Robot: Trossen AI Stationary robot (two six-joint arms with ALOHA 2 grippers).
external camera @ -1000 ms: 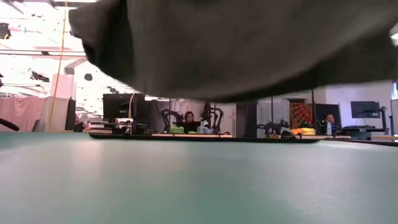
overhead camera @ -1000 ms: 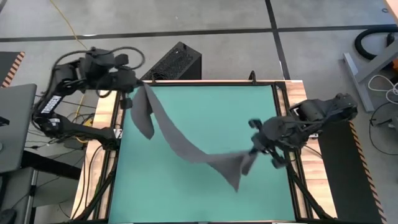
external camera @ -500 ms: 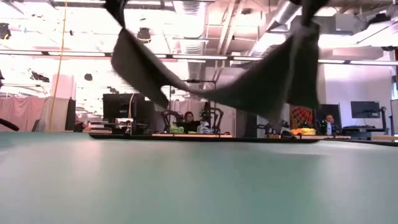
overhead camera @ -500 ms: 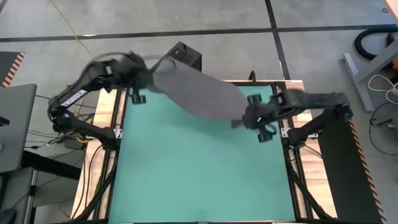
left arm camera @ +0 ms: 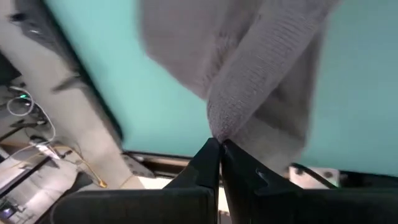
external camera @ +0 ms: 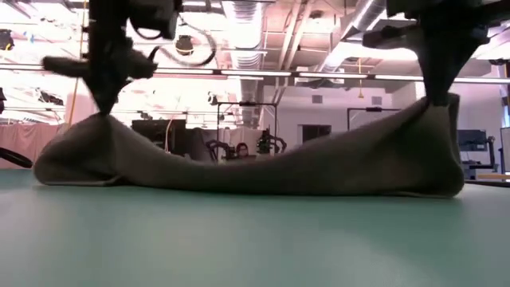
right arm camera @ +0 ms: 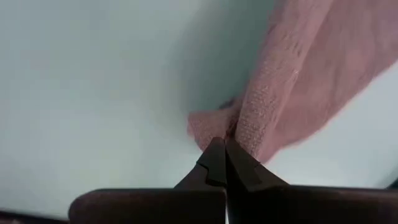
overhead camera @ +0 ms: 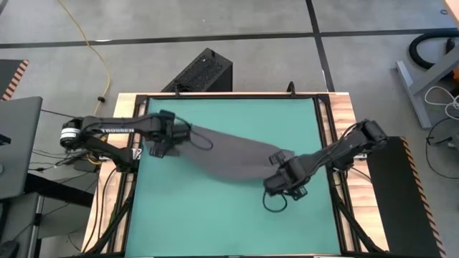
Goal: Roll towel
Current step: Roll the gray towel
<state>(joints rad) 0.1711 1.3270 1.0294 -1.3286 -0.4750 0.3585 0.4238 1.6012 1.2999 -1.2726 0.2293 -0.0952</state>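
Two grippers have the towel (overhead camera: 233, 154) between them, and you can see it sagging onto the green mat (overhead camera: 215, 215) in a long dark grey band. From above, your left gripper (overhead camera: 188, 136) sits over the mat's left side, toward the far edge, with its fingers pinched together on one end of the cloth. Your right gripper (overhead camera: 276, 159) is over the mat's right half, nearer the middle, clamped on the opposite end. The towel runs slantwise between those two points, its belly bowing toward the near side of the table.

Look at the level camera: the towel (external camera: 255, 163) is lifted into a small peak at each end where a gripper pinches it, and the stretch between droops down to lie on the mat (external camera: 255, 239). The folded end on that picture's right stands taller than the other.

Your left wrist camera shows the finger tips (left arm camera: 210, 158) closed tight, with a ridge of cloth (left arm camera: 261, 81) gathered just above them and the mat behind. Your right wrist camera shows the same: the fingers (right arm camera: 217, 163) meet on a bunched corner of towel (right arm camera: 280, 87), with the rest trailing away over the mat.

A black box (overhead camera: 201, 72) stands on the floor beyond the table's far edge, and a person sits at a desk far back in the room.
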